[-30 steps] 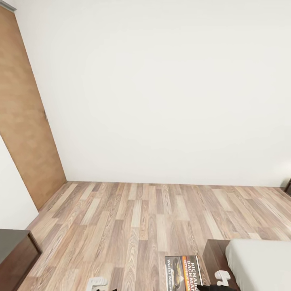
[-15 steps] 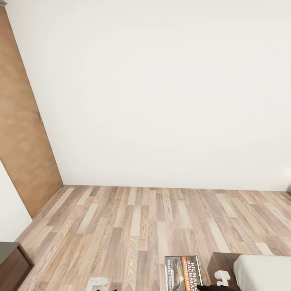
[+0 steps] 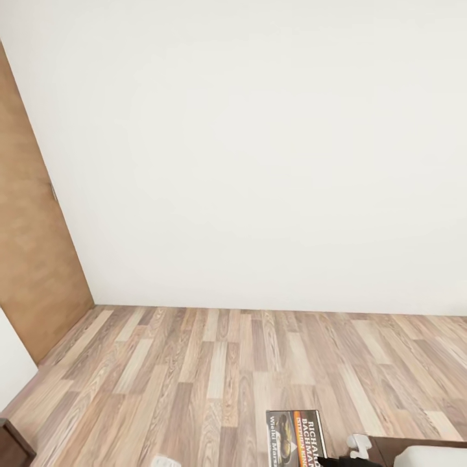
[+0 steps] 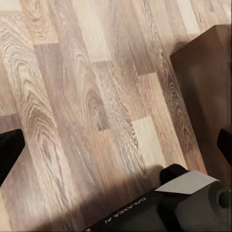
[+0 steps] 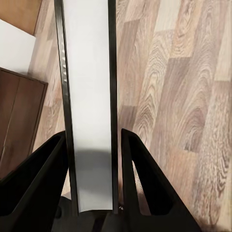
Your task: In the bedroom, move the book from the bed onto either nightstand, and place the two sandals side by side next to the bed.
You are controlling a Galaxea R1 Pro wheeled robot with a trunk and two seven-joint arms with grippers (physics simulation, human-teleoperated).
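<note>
The right gripper [image 5: 92,193] has its fingers [image 5: 38,179] clamped on the book [image 5: 89,106], seen edge-on in the right wrist view: a pale page block between two dark covers, its long axis running straight out from the palm. In the head view the book [image 3: 295,438] sits at about 5 o'clock, cover up, held above the floor [image 3: 214,363]. The left fingers [image 4: 9,152] stand wide apart with nothing between them, over bare planks beside the dark brown bed frame.

The bed [image 3: 421,454] peeks in at 4 o'clock, just right of the book. No nightstand top is clearly identifiable, so I judge the carry is unfinished, with the right arm the one to set the book down.
</note>
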